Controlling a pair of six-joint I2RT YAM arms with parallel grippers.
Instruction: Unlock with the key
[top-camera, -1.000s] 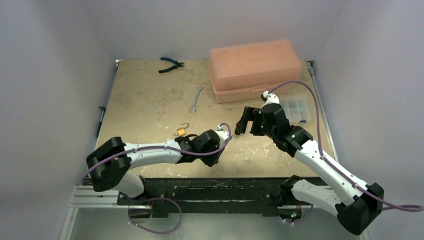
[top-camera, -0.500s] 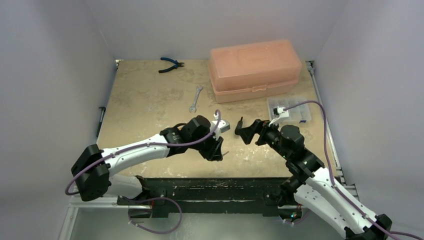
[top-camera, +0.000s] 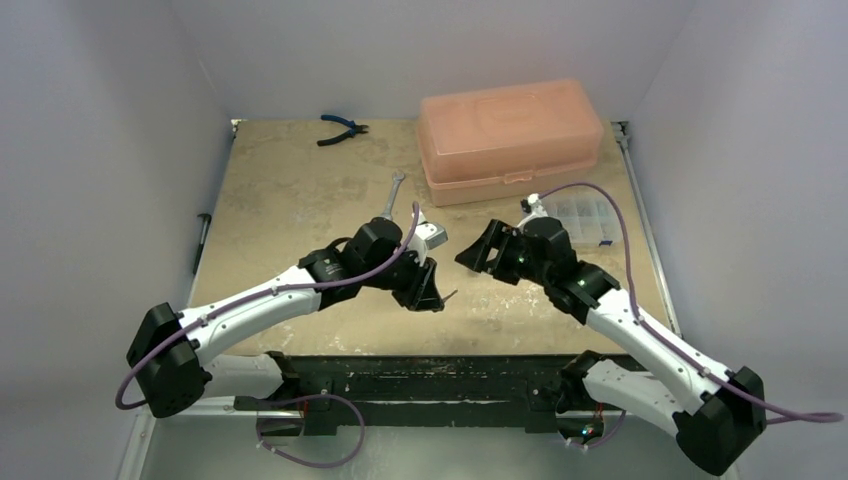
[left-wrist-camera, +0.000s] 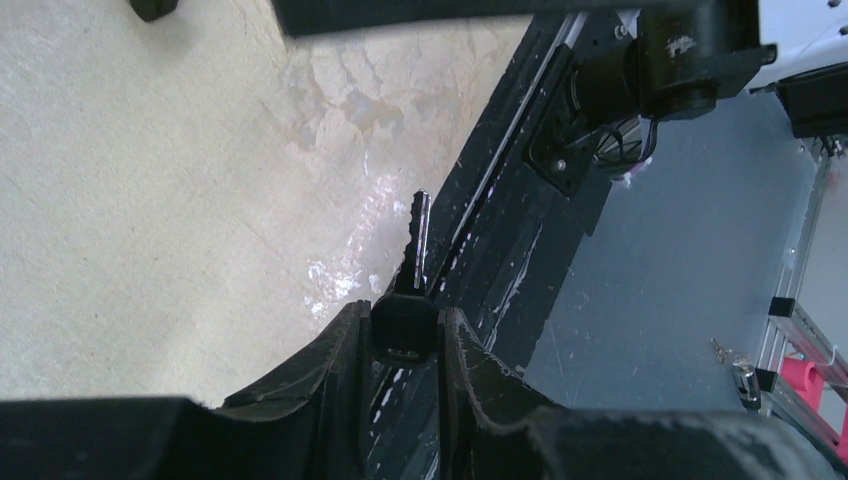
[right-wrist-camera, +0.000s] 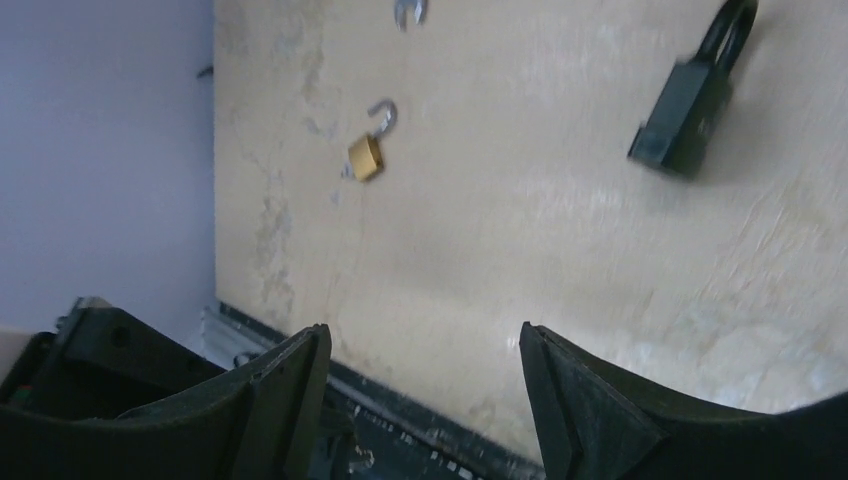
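The left gripper (top-camera: 428, 290) was clamped narrow on the key (left-wrist-camera: 408, 290), its two fingers (left-wrist-camera: 335, 350) pressed against either side of the head. In the left wrist view the key sat at the bottom centre of the frame. It had a squat black head and a thin silvery blade with small teeth along its left edge. The blade stood straight up the frame, sticking out clear of the fingers. It lay over the line where the pale table (top-camera: 290, 210) met the black rail (left-wrist-camera: 520, 230).

The right gripper (right-wrist-camera: 422, 335) stood wide with nothing between its fingers, which filled the lower corners of its wrist view. A padlock (right-wrist-camera: 366, 156) lay on the table in the upper left of that view. It had a small brass body and a silver shackle that hooked open. At the upper right was a blurred black block (right-wrist-camera: 680, 115) with a loop at its top, shaped like a second padlock. In the top view both grippers were near the middle of the frame, facing each other and apart, and the left arm hid the brass padlock there.
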